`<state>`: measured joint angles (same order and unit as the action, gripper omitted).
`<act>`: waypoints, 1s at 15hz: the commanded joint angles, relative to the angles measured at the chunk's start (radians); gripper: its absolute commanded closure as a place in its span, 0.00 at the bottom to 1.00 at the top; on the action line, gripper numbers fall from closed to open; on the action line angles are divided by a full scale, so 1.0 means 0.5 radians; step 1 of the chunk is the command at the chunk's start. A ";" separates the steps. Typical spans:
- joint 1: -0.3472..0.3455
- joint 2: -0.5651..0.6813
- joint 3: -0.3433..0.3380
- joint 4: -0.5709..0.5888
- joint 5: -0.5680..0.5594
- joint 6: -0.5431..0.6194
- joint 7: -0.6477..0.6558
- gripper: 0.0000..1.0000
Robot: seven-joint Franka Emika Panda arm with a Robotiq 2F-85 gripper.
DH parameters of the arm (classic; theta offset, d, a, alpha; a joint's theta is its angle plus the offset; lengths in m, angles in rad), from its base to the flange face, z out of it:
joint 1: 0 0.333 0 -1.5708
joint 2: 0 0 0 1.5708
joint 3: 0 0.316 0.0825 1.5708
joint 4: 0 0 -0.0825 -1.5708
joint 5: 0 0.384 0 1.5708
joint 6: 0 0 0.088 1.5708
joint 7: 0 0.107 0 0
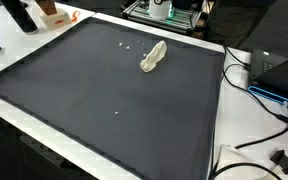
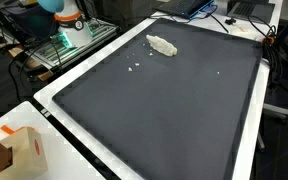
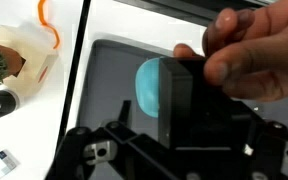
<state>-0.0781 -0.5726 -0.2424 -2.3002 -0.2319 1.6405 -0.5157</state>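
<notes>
Light blue round thing (image 3: 146,85) shows against the dark mat (image 3: 106,75), half hidden behind a black block (image 3: 179,100) at the wrist (finger pad or not, cannot tell). A person's hand (image 3: 254,50) grips that block's top. Jaws: released or clenched, cannot tell. Cardboard box (image 3: 29,62) stands on the white table (image 3: 134,15) beside the mat. In both exterior views a beige crumpled lump (image 1: 154,57) (image 2: 162,45) lies on the mat.
</notes>
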 commanded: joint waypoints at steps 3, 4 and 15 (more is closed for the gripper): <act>0.006 -0.004 -0.007 0.003 0.000 0.005 0.013 0.06; 0.009 -0.007 -0.014 0.003 0.018 0.012 0.012 0.25; 0.010 0.000 -0.005 0.020 -0.001 0.047 0.004 0.50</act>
<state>-0.0774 -0.5732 -0.2421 -2.2929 -0.2312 1.6670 -0.5150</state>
